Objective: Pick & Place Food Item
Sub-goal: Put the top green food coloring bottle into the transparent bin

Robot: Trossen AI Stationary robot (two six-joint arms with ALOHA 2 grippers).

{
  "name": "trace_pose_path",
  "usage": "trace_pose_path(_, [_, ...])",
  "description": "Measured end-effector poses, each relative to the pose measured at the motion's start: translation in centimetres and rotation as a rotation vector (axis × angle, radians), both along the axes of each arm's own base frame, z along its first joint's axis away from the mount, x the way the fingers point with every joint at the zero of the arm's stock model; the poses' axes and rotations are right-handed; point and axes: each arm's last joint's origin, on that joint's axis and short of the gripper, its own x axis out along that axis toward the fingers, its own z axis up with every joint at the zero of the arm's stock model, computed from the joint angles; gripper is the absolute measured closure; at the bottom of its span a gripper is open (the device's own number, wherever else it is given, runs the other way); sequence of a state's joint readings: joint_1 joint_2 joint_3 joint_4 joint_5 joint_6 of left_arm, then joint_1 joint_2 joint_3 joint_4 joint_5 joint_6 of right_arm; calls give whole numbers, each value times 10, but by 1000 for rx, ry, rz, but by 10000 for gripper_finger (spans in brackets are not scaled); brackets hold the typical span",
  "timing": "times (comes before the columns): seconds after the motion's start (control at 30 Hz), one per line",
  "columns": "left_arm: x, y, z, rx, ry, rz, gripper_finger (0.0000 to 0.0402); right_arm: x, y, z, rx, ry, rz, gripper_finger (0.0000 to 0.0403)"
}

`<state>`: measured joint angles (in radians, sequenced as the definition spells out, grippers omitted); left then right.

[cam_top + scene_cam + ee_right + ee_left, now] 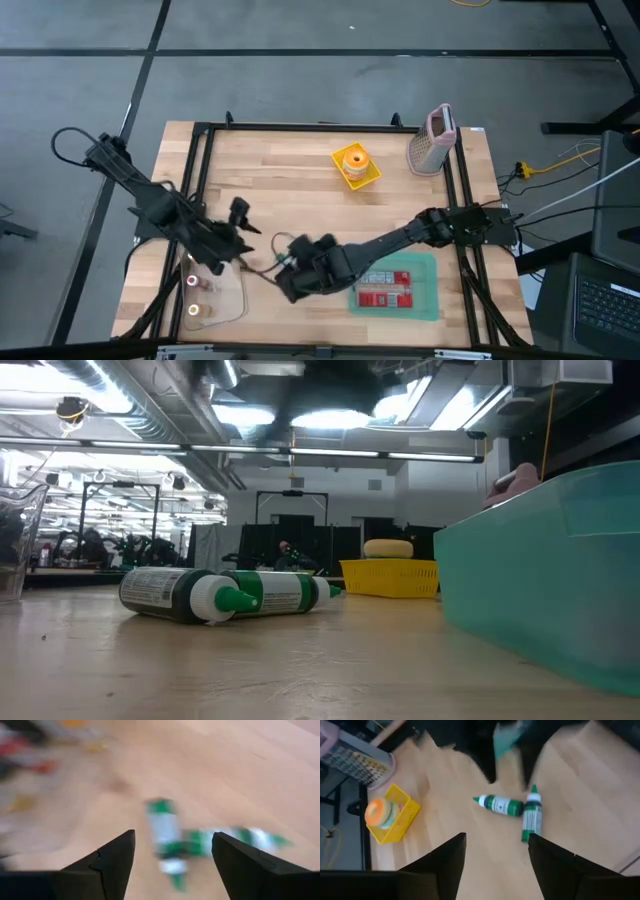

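Bottles first: two small green-and-white plastic dropper bottles (512,810) lying on their sides on the pale wooden table (300,170), touching end to end at an angle, lower centre of the high view, beneath the two arms. Left gripper (495,852) about half open above them, holding nothing; right gripper (172,860) likewise partly open and empty, hovering just over the pair. Elsewhere, upper centre: yellow plastic basket (357,166) with an orange-topped toy food item, grey box grater (432,140) upper right, teal tray (400,288) lower right.
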<state>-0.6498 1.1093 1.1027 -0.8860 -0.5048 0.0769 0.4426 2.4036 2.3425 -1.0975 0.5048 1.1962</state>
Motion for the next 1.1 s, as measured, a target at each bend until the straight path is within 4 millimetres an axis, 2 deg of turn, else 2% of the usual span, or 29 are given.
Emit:
trace_pose_path(0.13, [-28,11,9,-82,-85,2,202,-7,-7,-12,16,102,-113,143])
trace_pose_path(0.33, [-76,29,15,-309,-265,-102,207,-5,-11,-11,93,43,-254,143])
trace_pose_path(0.5, [-103,39,26,-462,-423,-263,207,-2,-13,-15,146,-40,-419,143])
trace_pose_path(0.67, [-122,47,44,-569,-557,-425,209,2,-19,-22,209,-91,-571,143])
trace_pose_path(0.83, [-133,54,51,-643,-597,-543,210,8,-21,-44,296,-103,-744,146])
trace_pose_path(1.03, [-143,66,53,-696,-614,-615,210,16,-24,-83,418,-2,-914,156])
trace_pose_path(1.1, [-145,70,54,-704,-629,-632,210,18,-27,-90,457,30,-948,157])
